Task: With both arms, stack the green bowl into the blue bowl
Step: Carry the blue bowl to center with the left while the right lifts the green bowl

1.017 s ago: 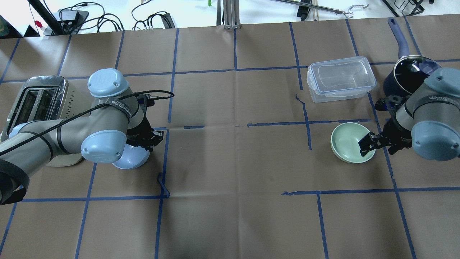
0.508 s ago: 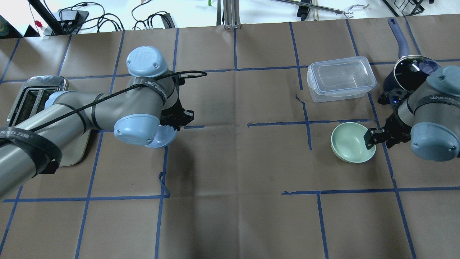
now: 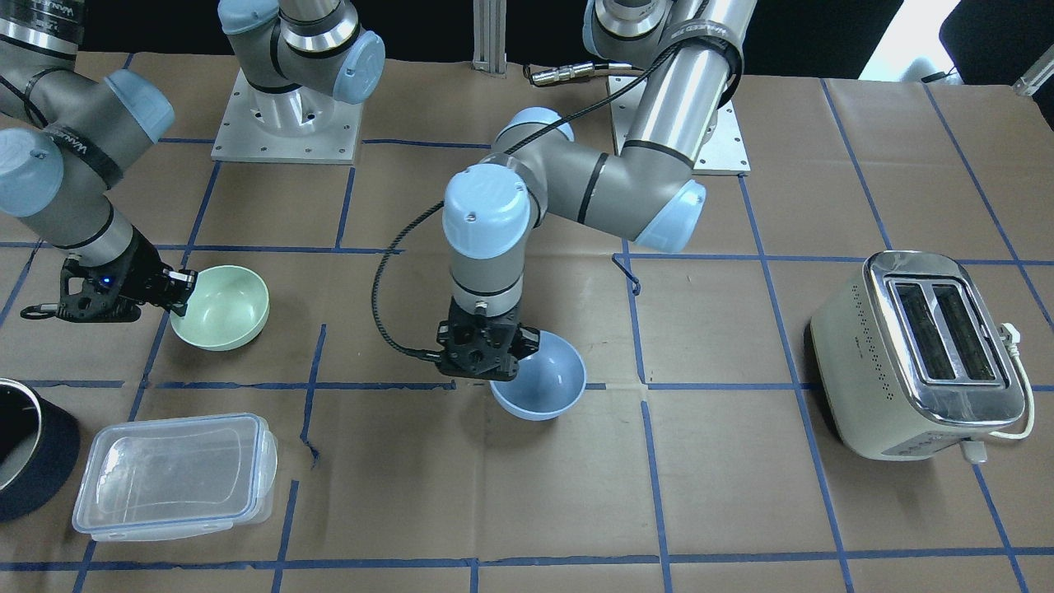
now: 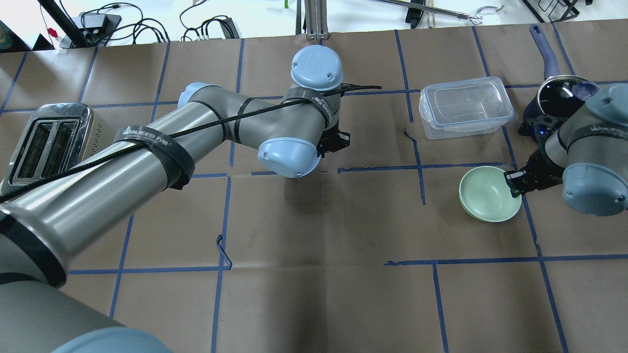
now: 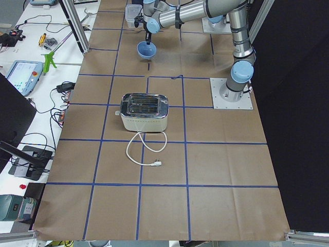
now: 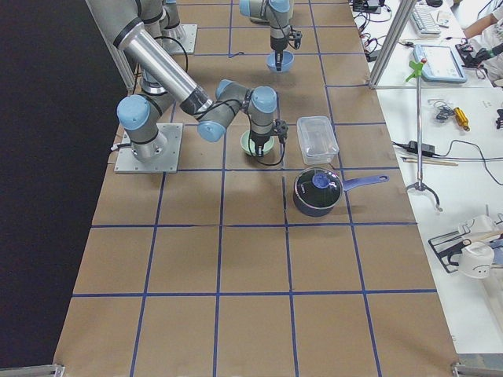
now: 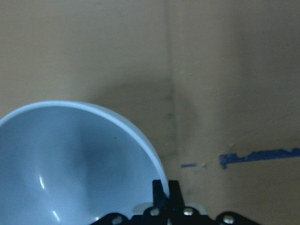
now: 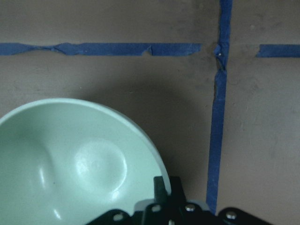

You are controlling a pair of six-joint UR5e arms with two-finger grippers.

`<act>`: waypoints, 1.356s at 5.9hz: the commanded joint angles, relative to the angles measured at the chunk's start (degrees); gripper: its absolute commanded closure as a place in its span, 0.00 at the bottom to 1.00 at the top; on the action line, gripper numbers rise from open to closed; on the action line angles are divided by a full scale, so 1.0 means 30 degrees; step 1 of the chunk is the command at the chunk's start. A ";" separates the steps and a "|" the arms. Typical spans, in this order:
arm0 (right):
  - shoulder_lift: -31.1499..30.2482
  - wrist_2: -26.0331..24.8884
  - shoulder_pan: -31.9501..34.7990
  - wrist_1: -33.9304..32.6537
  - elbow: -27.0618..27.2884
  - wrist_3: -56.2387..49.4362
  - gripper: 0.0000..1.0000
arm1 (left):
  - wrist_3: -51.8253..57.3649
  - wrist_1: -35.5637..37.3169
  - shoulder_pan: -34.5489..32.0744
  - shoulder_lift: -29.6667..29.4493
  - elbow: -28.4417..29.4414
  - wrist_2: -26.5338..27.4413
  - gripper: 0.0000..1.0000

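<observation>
The pale blue bowl (image 3: 543,377) hangs tilted just above the table's middle, held by its rim in my shut left gripper (image 3: 517,352). In the left wrist view the fingers pinch the blue bowl's (image 7: 70,159) rim. In the overhead view my left arm hides the blue bowl, and only the left gripper (image 4: 336,142) shows. The mint-green bowl (image 4: 488,195) is on the table's right side. My right gripper (image 4: 515,182) is shut on its right rim, as the right wrist view shows on the green bowl (image 8: 70,159).
A cream toaster (image 4: 46,142) stands at the left end. A clear lidded container (image 4: 463,108) and a dark saucepan (image 4: 559,98) stand behind the green bowl. Blue tape lines cross the brown paper.
My left arm has swung right, carrying the blue bowl from beside the toaster to the table's middle. My right gripper has settled on the green bowl's rim, and the bowl has shifted slightly right.
</observation>
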 commanded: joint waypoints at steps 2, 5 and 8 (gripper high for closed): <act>-0.0828 0.0650 0.0154 0.8262 -0.5960 0.0329 0.95 | -0.0557 -0.0071 -0.1260 -0.0966 0.0556 0.0066 0.95; -0.0920 0.0714 0.0476 1.3739 -1.0459 0.0534 0.95 | -0.0645 -0.0390 -0.1235 -0.0241 0.0467 0.0037 0.01; -0.0687 0.1942 0.1696 1.3488 -1.0408 0.2777 0.95 | 0.1971 -0.7130 0.1595 0.4754 0.0936 -0.0138 0.01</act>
